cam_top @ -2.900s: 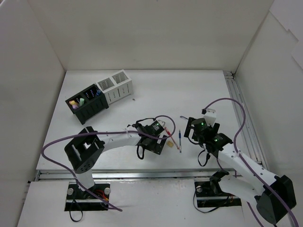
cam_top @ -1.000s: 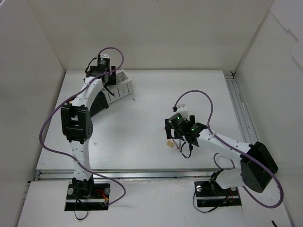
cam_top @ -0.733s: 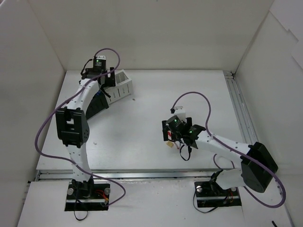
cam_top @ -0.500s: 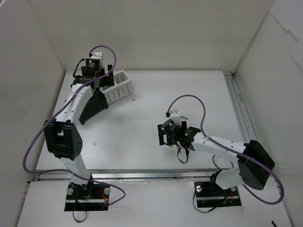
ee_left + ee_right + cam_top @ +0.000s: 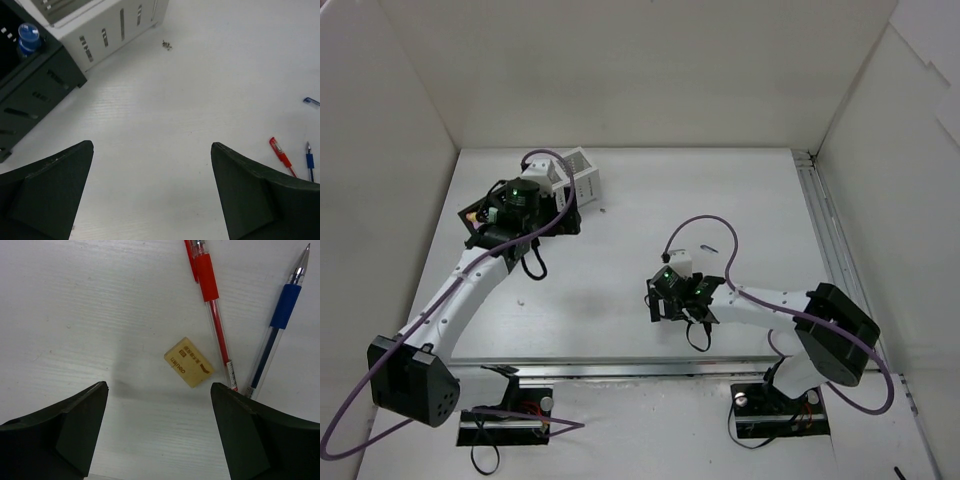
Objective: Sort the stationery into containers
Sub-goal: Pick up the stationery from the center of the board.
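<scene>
A: What's on the white table [image 5: 720,200]?
B: Below the right gripper [image 5: 159,386], between its spread fingers: a tan eraser [image 5: 189,362]. Red pen [image 5: 210,300] just beside it, toward the right finger, and blue pen [image 5: 275,335] past that. All lying flat.
A: And by the left gripper [image 5: 152,145]?
B: Ahead-left, black organiser [image 5: 30,95] and white organiser [image 5: 110,30] side by side. Tiny dark speck [image 5: 166,45] straight ahead.

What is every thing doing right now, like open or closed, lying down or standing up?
left gripper, open and empty
right gripper, open, hovering over the eraser
eraser, lying flat, not gripped
red pen, lying on the table
blue pen, lying beside the red pen
black organiser, upright, blue-capped item inside
white organiser, upright beside the black one
</scene>
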`<action>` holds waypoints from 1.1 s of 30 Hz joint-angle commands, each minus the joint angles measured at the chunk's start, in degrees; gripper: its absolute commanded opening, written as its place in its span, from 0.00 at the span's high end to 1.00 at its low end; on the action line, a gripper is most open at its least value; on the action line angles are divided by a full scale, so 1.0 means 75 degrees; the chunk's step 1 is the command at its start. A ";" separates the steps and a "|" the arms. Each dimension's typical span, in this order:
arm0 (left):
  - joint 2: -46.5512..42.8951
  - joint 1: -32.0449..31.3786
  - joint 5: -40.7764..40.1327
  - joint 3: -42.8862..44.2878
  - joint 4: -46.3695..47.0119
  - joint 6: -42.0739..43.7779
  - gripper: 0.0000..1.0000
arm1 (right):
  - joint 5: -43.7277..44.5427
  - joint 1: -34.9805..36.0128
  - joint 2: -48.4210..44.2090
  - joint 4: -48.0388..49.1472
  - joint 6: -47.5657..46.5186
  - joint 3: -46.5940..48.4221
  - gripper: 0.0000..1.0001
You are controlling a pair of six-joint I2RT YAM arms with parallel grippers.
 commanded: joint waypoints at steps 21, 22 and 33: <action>-0.0793 -0.0758 -0.1019 -0.0298 0.0018 -0.0463 0.00 | 0.1338 -0.0205 0.0862 0.0049 0.1772 0.0301 0.77; -0.0852 -0.0758 -0.0950 -0.0321 0.0052 -0.0451 0.00 | 0.1350 -0.0123 0.0687 0.0037 0.1714 0.0289 0.79; -0.0678 -0.0758 0.2154 -0.0555 0.0544 -0.0192 0.00 | 0.0579 0.0732 -0.1469 0.2563 -0.2408 -0.0319 0.87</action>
